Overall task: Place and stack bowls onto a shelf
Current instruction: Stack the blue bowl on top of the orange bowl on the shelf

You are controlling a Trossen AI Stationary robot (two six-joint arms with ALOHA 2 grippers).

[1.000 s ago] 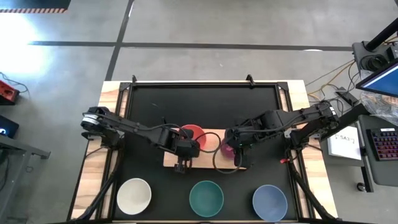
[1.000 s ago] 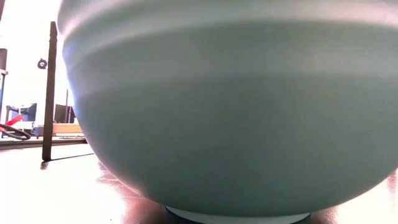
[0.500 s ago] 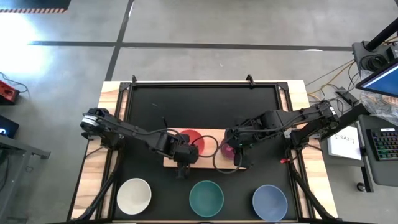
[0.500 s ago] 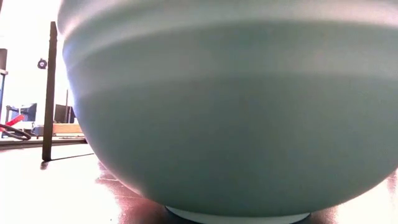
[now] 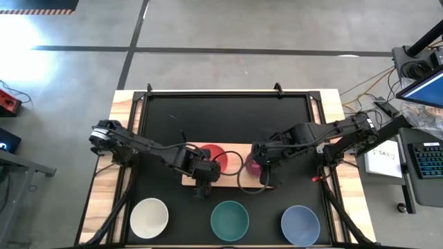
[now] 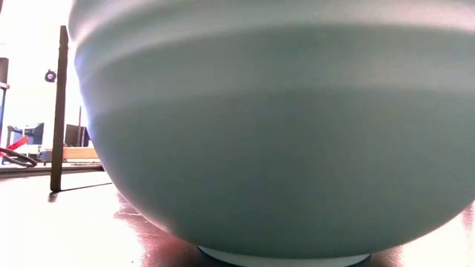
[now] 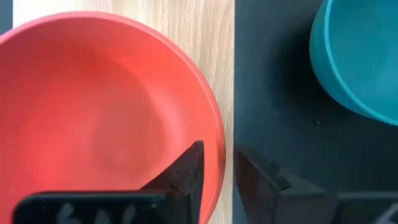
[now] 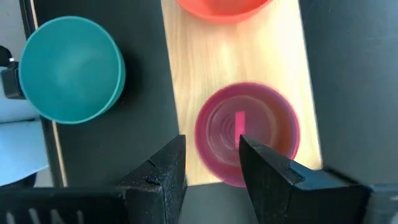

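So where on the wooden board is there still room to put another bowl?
The shelf has one bare strip, between the red bowl and the magenta bowl. It looks tight for a big bowl. The left gripper crowds the red bowl's rim and the right gripper straddles the magenta bowl's rim.

Floor: grey concrete floor [image 5: 228, 28] crossed by dark tape lines, upper frame.
Keyboard: black keyboard [image 5: 429, 160] with coloured keys, right edge.
Paper: white sheet [image 5: 385, 158], beside keyboard.
Red object: small red box [image 5: 8, 102], left edge.
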